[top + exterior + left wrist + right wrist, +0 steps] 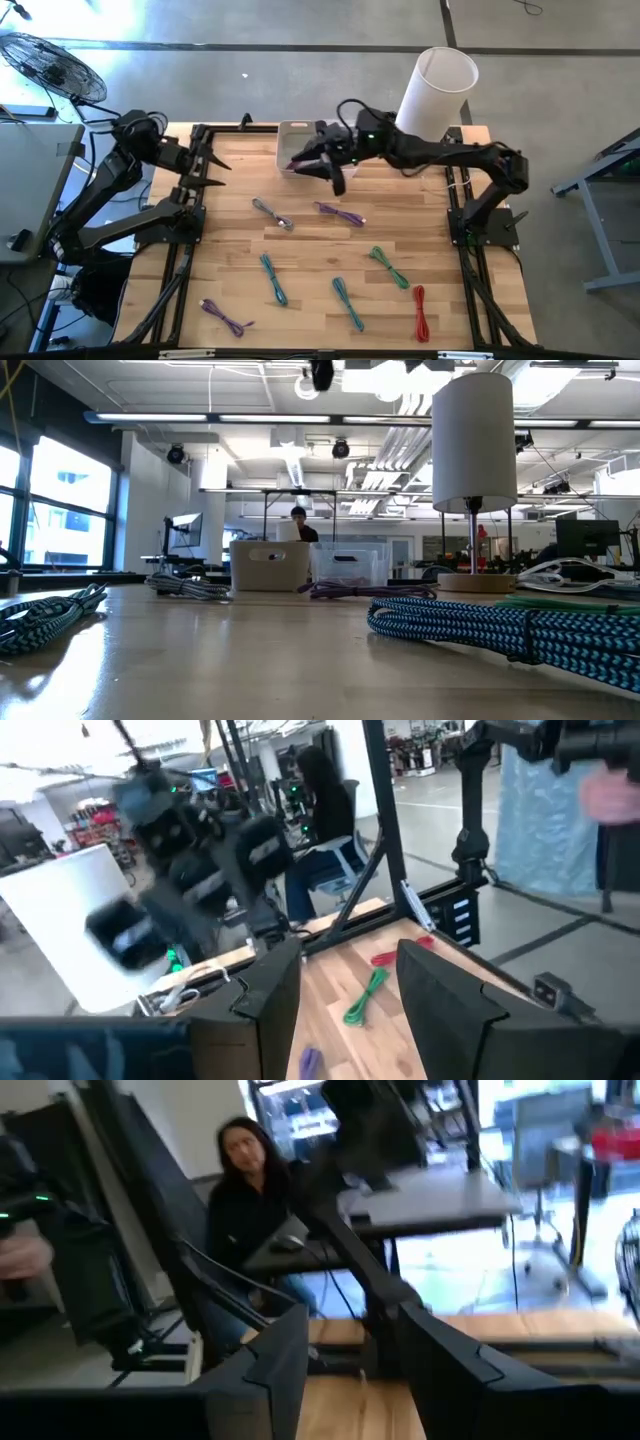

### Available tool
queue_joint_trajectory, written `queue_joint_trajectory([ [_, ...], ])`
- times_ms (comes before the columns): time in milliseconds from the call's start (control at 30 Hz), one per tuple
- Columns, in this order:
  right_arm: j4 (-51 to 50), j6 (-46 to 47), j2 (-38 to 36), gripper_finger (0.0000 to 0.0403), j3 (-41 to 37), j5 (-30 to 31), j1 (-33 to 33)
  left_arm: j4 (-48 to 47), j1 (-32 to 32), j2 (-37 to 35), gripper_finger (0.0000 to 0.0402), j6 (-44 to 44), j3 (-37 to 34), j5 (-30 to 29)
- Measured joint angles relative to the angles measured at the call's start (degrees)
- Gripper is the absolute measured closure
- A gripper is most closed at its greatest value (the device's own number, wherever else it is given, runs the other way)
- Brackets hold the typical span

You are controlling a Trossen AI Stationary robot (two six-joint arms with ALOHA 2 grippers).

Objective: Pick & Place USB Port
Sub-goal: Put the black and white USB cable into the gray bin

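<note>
The right pincer (318, 160) hangs over the white bin (296, 141), fingers spread and holding nothing. The left pincer (212, 168) waits spread at the tabletop's (300, 320) left edge. Cables lie scattered below.

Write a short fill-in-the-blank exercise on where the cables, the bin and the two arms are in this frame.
1. The right gripper hovers at the white ____ at the table's far edge.
2. The cable nearest the table's right front corner is ____.
3. The left gripper waits at the table's left edge, its fingers ____.
4. Counting both, the loose teal cables on the table number ____.

Missing words: bin; red; open; two
</note>
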Motion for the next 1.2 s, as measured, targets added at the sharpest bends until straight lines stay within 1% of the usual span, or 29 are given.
queue_joint_trajectory([
  [100,-3.98,-3.29,-4.35,0.0247,0.0,0.1,2.08,0.07,0.02,-0.6,0.0239,0.44,0.0,0.94],
  [200,-11.81,-6.34,-9.26,0.0238,0.0,1.18,4.3,0.12,-0.01,-0.8,0.0239,0.54,0.0,1.47],
  [300,-20.49,-8.77,-14.01,0.0233,0.0,5.92,6.99,-0.22,0.01,-0.7,0.0239,0.77,0.0,-0.18],
  [367,-25.16,-9.08,-16.64,0.0233,0.0,10.07,8.97,-1.0,0.02,-0.58,0.0239,2.82,0.0,-1.3],
  [600,-35.84,-8.76,-24.64,0.0229,0.0,22.15,16.01,-5.06,0.02,-0.2,0.0239,9.4,0.0,-9.19],
  [700,-38.99,-8.68,-27.23,0.0229,0.0,27.13,18.66,-11.82,0.0,-0.18,0.0239,12.48,1.14,-10.78],
  [800,-41.87,-7.41,-29.02,0.023,0.0,32.03,21.18,-21.06,0.0,0.22,0.0239,16.95,3.95,-12.31],
  [867,-43.78,-5.74,-29.8,0.023,0.0,34.35,22.44,-26.15,-0.02,0.64,0.0239,18.46,6.11,-13.8],
  [1033,-47.87,-2.79,-30.32,0.0226,0.0,38.27,24.53,-36.0,0.0,1.59,0.0239,22.78,12.15,-19.17],
  [1200,-48.92,-2.58,-30.15,0.0225,0.0,39.5,25.43,-45.68,-0.02,4.79,0.0239,26.89,17.59,-25.03],
])
